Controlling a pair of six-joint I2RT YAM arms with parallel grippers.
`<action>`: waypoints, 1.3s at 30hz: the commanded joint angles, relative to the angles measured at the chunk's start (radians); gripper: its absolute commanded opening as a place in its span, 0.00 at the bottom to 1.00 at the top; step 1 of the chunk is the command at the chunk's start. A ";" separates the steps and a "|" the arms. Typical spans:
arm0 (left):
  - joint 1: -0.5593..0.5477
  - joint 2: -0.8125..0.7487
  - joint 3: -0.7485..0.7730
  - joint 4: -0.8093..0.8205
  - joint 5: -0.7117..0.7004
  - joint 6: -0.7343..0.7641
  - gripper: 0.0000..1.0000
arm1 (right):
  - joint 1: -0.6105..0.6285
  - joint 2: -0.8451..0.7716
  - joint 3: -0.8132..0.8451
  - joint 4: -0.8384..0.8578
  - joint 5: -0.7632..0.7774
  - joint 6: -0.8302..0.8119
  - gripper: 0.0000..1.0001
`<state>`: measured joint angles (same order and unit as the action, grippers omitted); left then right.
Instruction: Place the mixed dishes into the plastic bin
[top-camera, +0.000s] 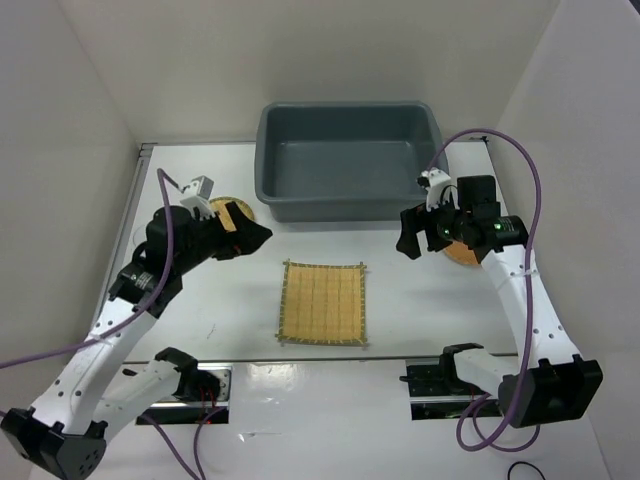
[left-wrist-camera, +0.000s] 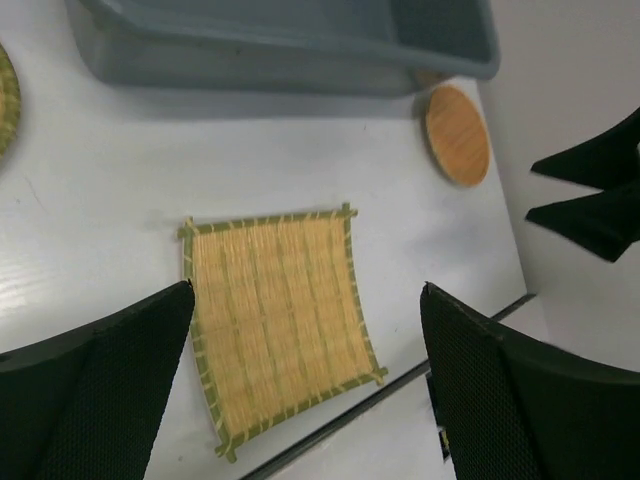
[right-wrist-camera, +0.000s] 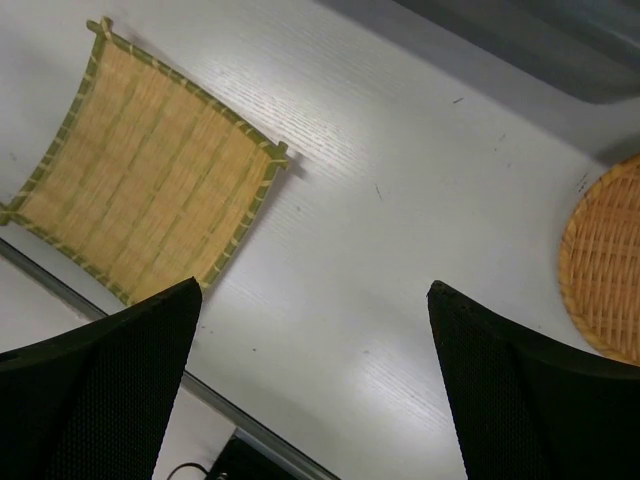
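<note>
Left arm (top-camera: 112, 328), right arm (top-camera: 526, 296): white links, black joints, purple cables (top-camera: 487, 131); black meshed end effector fingers (left-wrist-camera: 95, 400).

The grey plastic bin (top-camera: 345, 205) is upright at the far middle of the surface (top-camera: 420, 300) — rounded corners, rolled rim, nothing inside. The square mat (top-camera: 322, 302), yellow weave w/ green edging, lies flat in front of the bin, well apart from it and slightly skewed. The green-rimmed woven disc (top-camera: 238, 207) sits just beside the bin's near-left corner, only partly visible to me. The orange-brown round disc (top-camera: 463, 257) lies flat by the near-right corner — close up, its face shows a weave.
</note>
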<state>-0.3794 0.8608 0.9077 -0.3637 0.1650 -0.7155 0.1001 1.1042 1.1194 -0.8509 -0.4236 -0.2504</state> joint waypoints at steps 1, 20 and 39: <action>0.004 0.053 -0.085 -0.060 0.045 -0.032 1.00 | -0.002 -0.009 -0.010 0.049 -0.008 0.093 0.98; 0.014 0.262 -0.348 0.137 0.183 -0.148 1.00 | 0.118 0.617 0.036 0.028 -0.426 0.055 1.00; -0.074 0.440 -0.537 0.528 0.251 -0.257 1.00 | 0.150 0.767 -0.145 0.365 -0.386 0.194 1.00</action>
<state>-0.4175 1.2427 0.3893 0.0959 0.4267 -0.9508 0.2409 1.8046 0.9836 -0.5575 -0.8703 -0.0673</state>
